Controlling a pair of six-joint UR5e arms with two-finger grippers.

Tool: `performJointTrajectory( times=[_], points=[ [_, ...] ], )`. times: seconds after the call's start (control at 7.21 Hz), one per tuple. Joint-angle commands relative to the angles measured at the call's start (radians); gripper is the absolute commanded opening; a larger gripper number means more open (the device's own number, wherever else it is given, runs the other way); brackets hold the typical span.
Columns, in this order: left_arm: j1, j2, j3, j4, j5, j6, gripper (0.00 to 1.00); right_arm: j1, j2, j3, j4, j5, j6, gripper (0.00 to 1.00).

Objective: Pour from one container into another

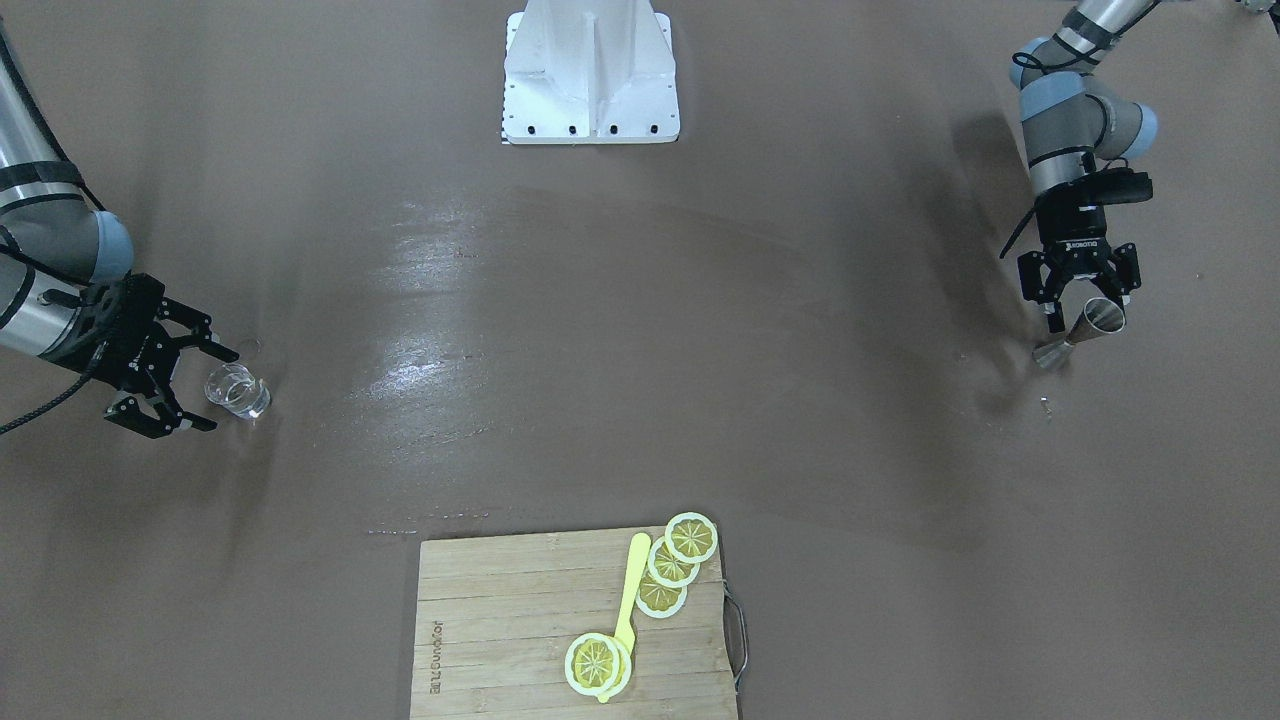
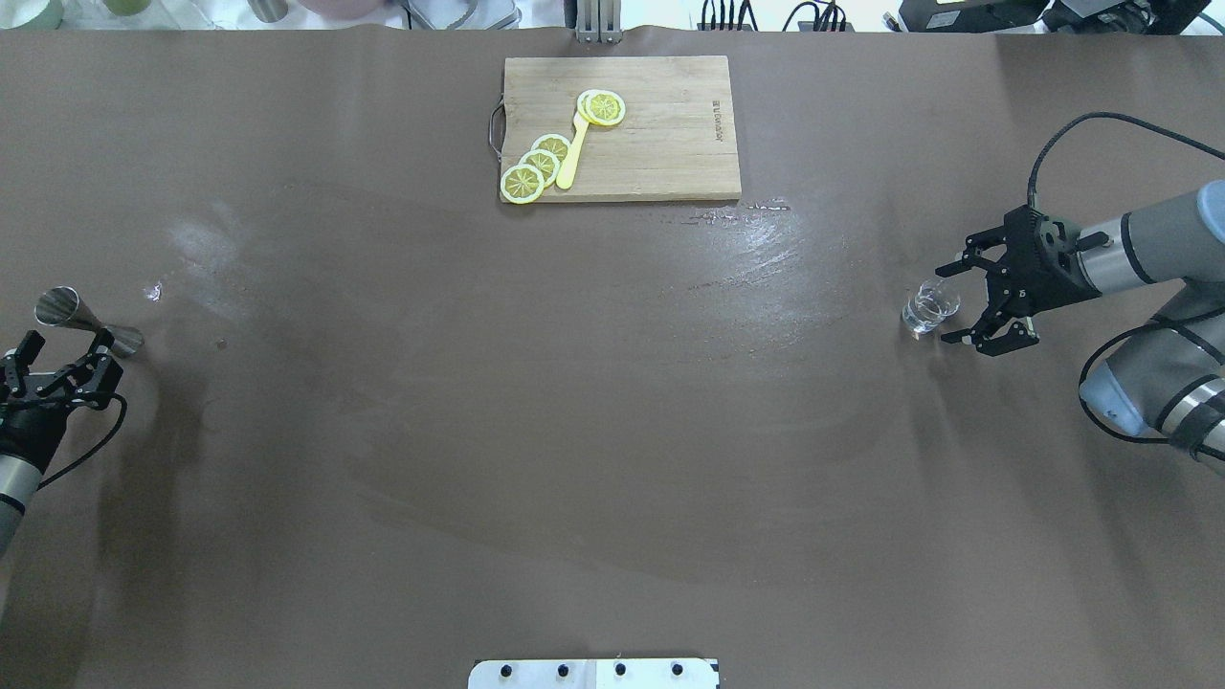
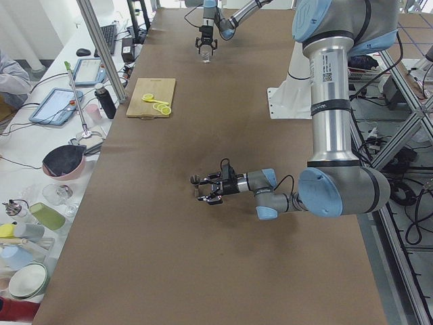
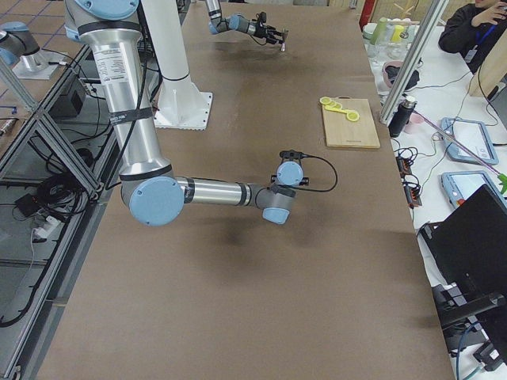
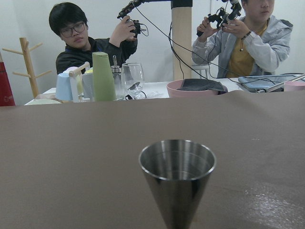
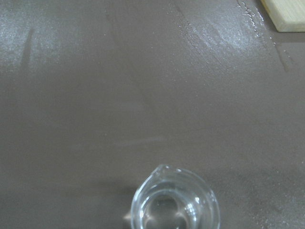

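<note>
Glass (image 1: 238,390) and right gripper (image 1: 222,390) are the pair I am watching. The small clear tumbler stands upright on the table (image 1: 640,400) straight ahead of that gripper, right at the mouth of its fingers, which are spread wide with one on each side of it. I see no contact, so I judge it not yet gripped. Its long axis is vertical and the fingers come at it steeply from above, so closing should take it across the wall. From the right wrist camera it sits dead ahead and low in view, rim up, with what may be a little clear liquid inside, though I cannot be sure through the glare. The jigger (image 2: 88,323) is well away from this gripper, at the far end of the table. It stands upright on its lower cone just ahead of the left gripper (image 2: 67,346), which is also spread wide and holds nothing. The left wrist camera shows its open upper cup centred and close. So the right arm is nearer the glass and the left arm nearer the jigger. I judge the next move to be a short push forward and a close on the glass.
</note>
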Motion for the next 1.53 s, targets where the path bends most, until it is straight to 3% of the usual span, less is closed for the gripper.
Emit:
performJointTrajectory(
  times=[0.0, 0.56, 0.83, 1.11, 1.25, 1.39],
  points=[
    [0.002, -0.015, -0.001, 0.048, 0.016, -0.033, 0.85, -0.005, 0.032, -0.031, 0.011, -0.001, 0.001, 0.93],
    [-0.014, -0.044, -0.004, 0.104, 0.013, -0.042, 0.81, -0.009, 0.032, -0.033, 0.013, 0.000, 0.012, 0.82],
    [-0.020, -0.046, -0.004, 0.108, 0.013, -0.042, 0.75, -0.011, 0.030, -0.033, 0.011, 0.000, 0.019, 0.70],
    [-0.032, -0.058, -0.007, 0.140, 0.013, -0.050, 0.72, -0.011, 0.032, -0.033, 0.011, 0.000, 0.021, 0.46],
    [-0.032, -0.061, -0.007, 0.141, 0.013, -0.050, 0.63, -0.008, 0.032, -0.028, 0.011, 0.000, 0.021, 0.33],
    [-0.031, -0.063, -0.007, 0.141, 0.013, -0.071, 0.47, 0.014, 0.032, -0.016, 0.010, 0.005, 0.023, 0.17]
  ],
)
